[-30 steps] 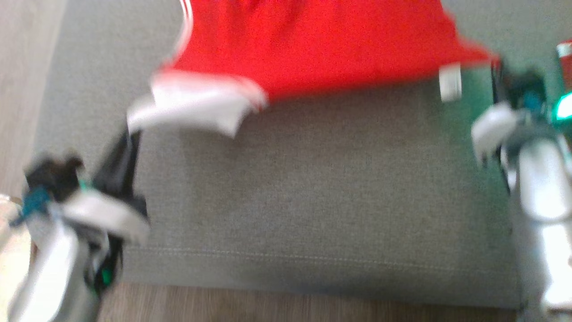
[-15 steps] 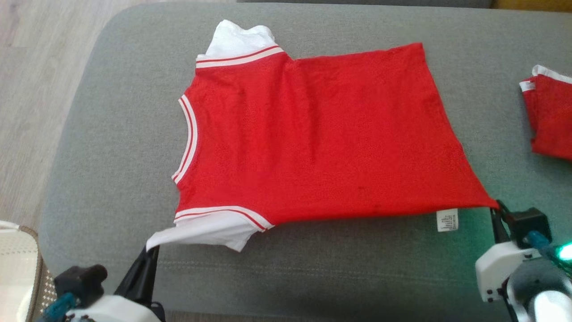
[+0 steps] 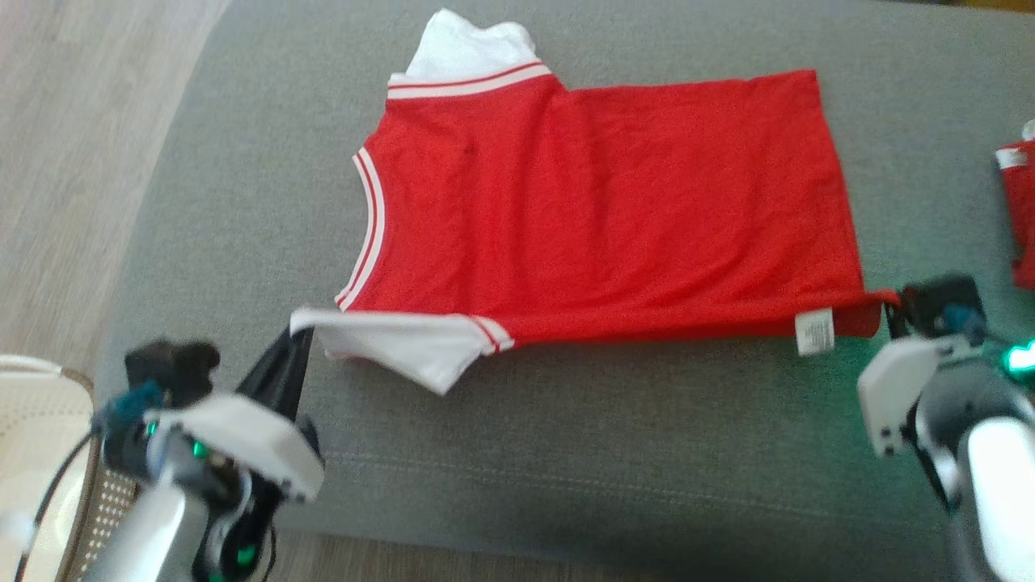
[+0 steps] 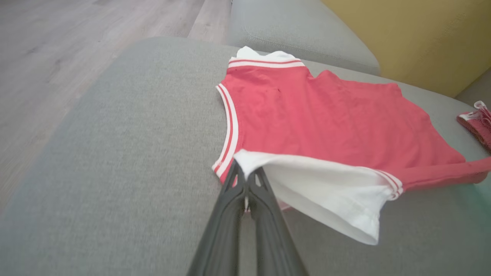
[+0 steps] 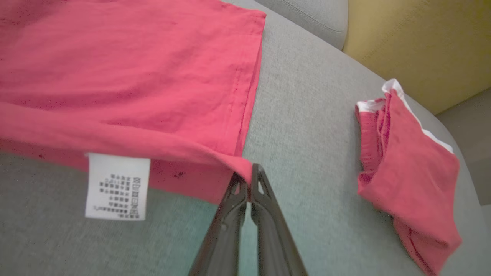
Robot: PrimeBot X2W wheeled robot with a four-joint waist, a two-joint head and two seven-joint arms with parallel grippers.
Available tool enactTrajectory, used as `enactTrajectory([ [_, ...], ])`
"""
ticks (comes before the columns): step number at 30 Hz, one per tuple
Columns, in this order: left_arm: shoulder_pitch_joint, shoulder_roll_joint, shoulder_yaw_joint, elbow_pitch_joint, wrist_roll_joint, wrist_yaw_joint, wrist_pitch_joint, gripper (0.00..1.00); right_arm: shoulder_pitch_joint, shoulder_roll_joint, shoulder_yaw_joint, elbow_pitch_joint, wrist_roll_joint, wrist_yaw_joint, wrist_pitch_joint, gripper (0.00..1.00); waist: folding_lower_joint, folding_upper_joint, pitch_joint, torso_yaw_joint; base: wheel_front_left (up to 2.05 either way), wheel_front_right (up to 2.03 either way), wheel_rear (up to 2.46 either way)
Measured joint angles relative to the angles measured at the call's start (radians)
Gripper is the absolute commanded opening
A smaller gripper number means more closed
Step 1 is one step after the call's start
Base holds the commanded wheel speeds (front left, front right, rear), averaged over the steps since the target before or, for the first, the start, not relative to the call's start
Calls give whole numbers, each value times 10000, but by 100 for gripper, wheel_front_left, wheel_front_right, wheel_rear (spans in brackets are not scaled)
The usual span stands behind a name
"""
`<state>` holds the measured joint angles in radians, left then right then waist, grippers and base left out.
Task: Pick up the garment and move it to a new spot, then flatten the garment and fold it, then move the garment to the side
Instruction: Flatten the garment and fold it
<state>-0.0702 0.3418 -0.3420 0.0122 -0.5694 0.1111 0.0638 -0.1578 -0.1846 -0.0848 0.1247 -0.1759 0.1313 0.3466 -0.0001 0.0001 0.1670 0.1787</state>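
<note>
The garment (image 3: 598, 210) is a red shirt with white sleeves and striped trim, spread on the grey sofa cushion (image 3: 566, 453), neck toward the left. My left gripper (image 3: 297, 335) is shut on the tip of the near white sleeve (image 4: 326, 191), lifting it slightly; in the left wrist view the left gripper (image 4: 245, 174) pinches the sleeve's corner. My right gripper (image 3: 889, 303) is shut on the garment's near hem corner (image 5: 245, 168), next to the white care label (image 5: 117, 186). The near edge is raised and curled over toward the shirt's body.
A second red garment (image 5: 406, 168) lies bunched on the cushion to the right, beyond my right gripper. A pale wicker basket (image 3: 32, 453) stands on the wooden floor at the lower left. A yellow upholstered part of the sofa rises behind the grey cushion.
Both grippers have carried the garment's near edge away from me, over the shirt's body, and the sleeve and hem corner now sit farther up the cushion. The head camera has also shifted.
</note>
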Motion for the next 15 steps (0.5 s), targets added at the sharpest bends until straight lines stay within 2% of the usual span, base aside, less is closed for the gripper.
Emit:
enactTrajectory([
  [7,-2231,-424,-215,1948,159,-782,-775,0,-1941,-69,-17,1471,-253,0,-42,0,0,0,645,156,0,0,0],
  [14,-3728,-819,-339,3891,376,-1392,-1939,0,-3252,-69,27,2493,-765,0,-422,0,1,0,1317,219,0,0,0],
  [15,-3943,-892,-339,4174,407,-1467,-2117,0,-3399,-69,36,2592,-813,0,-504,22,1,0,1399,225,0,0,0],
])
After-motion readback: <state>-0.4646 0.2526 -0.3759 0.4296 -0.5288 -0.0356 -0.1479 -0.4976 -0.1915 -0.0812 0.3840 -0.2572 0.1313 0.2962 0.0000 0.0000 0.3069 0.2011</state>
